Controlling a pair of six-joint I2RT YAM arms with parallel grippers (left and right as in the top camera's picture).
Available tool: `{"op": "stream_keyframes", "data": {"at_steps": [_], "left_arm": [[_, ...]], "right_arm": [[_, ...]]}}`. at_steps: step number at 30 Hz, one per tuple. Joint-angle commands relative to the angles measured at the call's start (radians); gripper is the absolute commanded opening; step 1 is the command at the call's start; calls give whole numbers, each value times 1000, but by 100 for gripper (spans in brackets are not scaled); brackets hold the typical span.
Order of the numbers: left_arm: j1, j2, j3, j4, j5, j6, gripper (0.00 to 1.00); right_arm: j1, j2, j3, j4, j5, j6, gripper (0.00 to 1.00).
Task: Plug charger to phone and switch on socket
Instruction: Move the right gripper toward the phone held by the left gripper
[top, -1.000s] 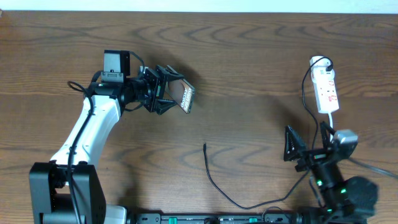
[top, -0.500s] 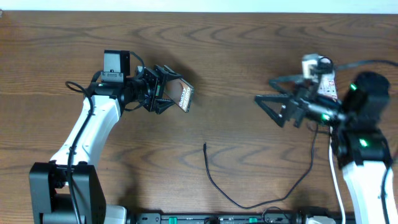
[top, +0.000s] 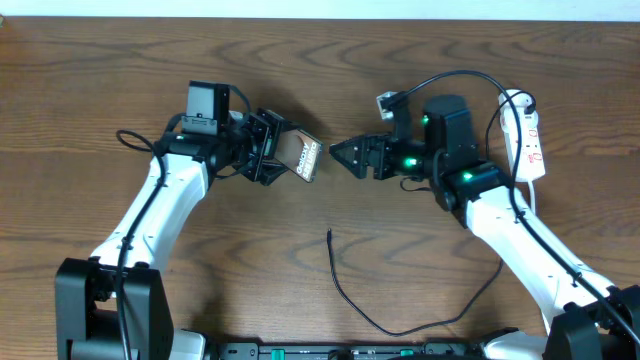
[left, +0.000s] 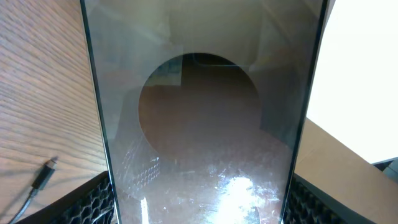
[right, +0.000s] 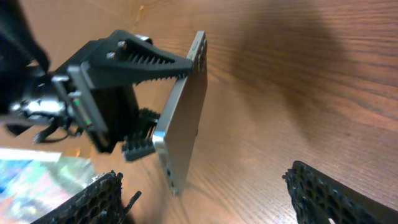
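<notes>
My left gripper (top: 268, 150) is shut on the phone (top: 303, 157) and holds it tilted on edge above the table. Its glossy face fills the left wrist view (left: 199, 118). In the right wrist view the phone (right: 183, 115) shows edge-on, with its port end facing me. My right gripper (top: 345, 156) is open and empty, just right of the phone and apart from it. The charger's thin black cable (top: 345, 295) lies on the table below, with its small tip (top: 329, 235) free; the tip also shows in the left wrist view (left: 46, 174). The white socket strip (top: 527, 140) lies at the far right.
The socket's white cord (top: 535, 195) runs down from the strip behind my right arm. The charger cable curves toward the table's front edge (top: 440, 322). Bare wood lies between the two arms and along the back.
My right arm has swung from the front right corner up and left across the table, and its open gripper now faces the phone. My left gripper has shifted slightly right with the phone.
</notes>
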Motion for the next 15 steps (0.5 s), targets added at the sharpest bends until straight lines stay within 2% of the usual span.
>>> {"op": "stream_keyframes", "data": {"at_steps": [1, 9, 15], "left_arm": [[-32, -21, 24, 30, -16, -72, 8], [-106, -21, 24, 77, -35, -186, 7], [-149, -21, 24, 84, -35, -278, 7]], "right_arm": [[52, 6, 15, 7, 158, 39, 83], [129, 6, 15, 7, 272, 83, 83], [132, 6, 13, -12, 299, 87, 77]]}}
